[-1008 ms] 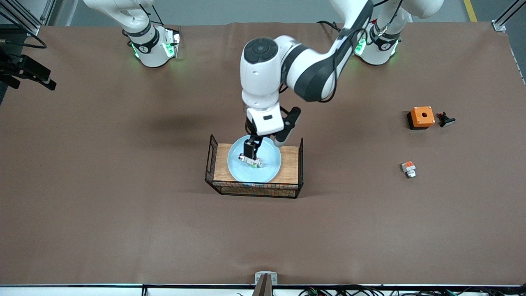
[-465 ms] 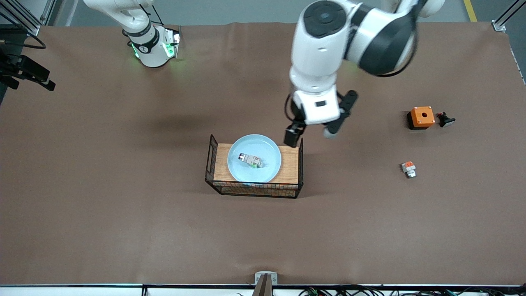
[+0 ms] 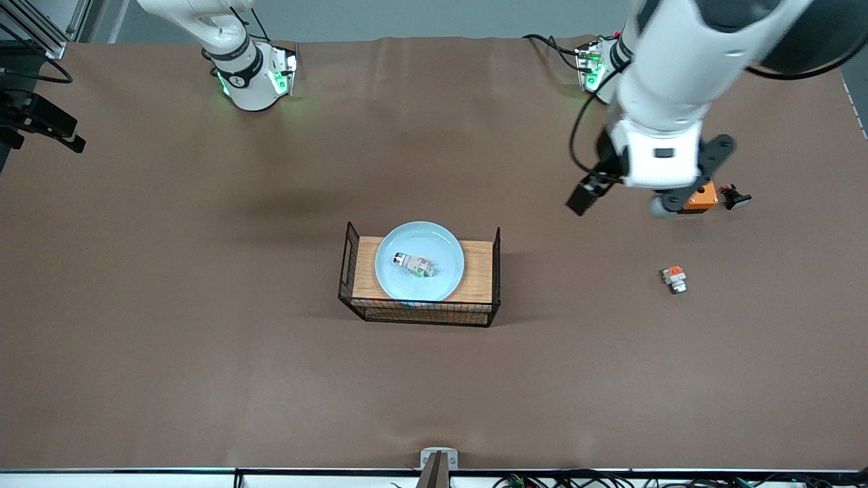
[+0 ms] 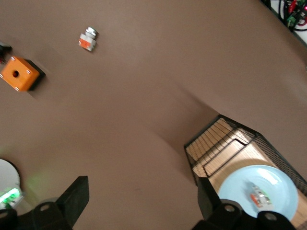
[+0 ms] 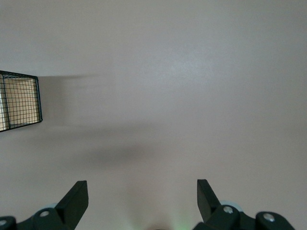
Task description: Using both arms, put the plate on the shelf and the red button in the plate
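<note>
There is one wire basket (image 3: 420, 283) on the brown table (image 3: 203, 352), and it serves here as the landmark. In the basket there is one wooden board (image 3: 479, 271), and on the board lies one plate (image 3: 444, 285), pale blue and round. On the plate lies one red button (image 3: 413, 263), a small elongated white-grey part, lying on its side.

Outside the basket there are three small things, all toward the left arm's end of the table from the basket. One stubby white part with an orange-red top (image 3: 674, 278) lies about as near to the front camera as the basket. One orange box (image 3: 702, 196) and one small black part (image 3: 736, 197) just beside it lie farther from the front camera than the basket.

The left gripper (image 4: 140, 205) is up in the air over bare table, between the basket and the orange box, with its fingers wide apart and holding nothing. The right gripper (image 5: 140, 199) waits over bare table far from the basket, fingers also apart and empty.
</note>
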Tool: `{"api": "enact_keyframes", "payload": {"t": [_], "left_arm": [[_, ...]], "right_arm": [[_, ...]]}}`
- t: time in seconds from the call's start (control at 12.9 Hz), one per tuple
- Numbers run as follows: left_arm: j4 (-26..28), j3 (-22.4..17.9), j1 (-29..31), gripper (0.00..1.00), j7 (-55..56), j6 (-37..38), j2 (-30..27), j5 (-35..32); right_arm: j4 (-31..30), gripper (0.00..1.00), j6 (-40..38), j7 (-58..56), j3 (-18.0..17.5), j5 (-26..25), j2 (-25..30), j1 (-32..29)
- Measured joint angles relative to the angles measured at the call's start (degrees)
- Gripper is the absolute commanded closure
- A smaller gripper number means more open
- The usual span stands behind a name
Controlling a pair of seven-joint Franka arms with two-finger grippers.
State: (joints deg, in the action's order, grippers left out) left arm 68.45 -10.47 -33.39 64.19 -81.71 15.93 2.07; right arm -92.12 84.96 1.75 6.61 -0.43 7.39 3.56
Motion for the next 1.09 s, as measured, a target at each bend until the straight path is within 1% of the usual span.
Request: {"api": "enact_keyframes", "payload": {"t": [0.23, 0.47, 0.62, 0.78, 1.09], "left_arm": [[0.14, -0.09, 7.56, 0.00, -14.71, 4.49, -0.82, 0.49], [0.18, -0.21, 16.17, 0.00, -29.92, 6.82, -1.07, 2.47], [0.21, -0.24, 20.63, 0.00, -38.06, 8.67, -1.56, 3.79], [0.26, -0.24, 22.54, 0.00, -43.06, 10.79, -2.51, 4.29], [1.30, 0.12, 22.18, 0.00, -44.90, 12.67, -6.18, 4.29]], "right_arm": [[-0.02, 0.00, 0.00, 0.00, 0.00, -0.02, 0.00, 0.00], [-0.04, 0.00, 0.00, 0.00, 0.00, -0.04, 0.00, 0.00], [-0.04, 0.00, 0.00, -0.01, 0.00, -0.04, 0.00, 0.00], [-0.04, 0.00, 0.01, -0.01, 0.00, -0.04, 0.00, 0.00], [-0.04, 0.00, 0.49, -0.01, -0.16, -0.03, 0.00, 0.05]]}}
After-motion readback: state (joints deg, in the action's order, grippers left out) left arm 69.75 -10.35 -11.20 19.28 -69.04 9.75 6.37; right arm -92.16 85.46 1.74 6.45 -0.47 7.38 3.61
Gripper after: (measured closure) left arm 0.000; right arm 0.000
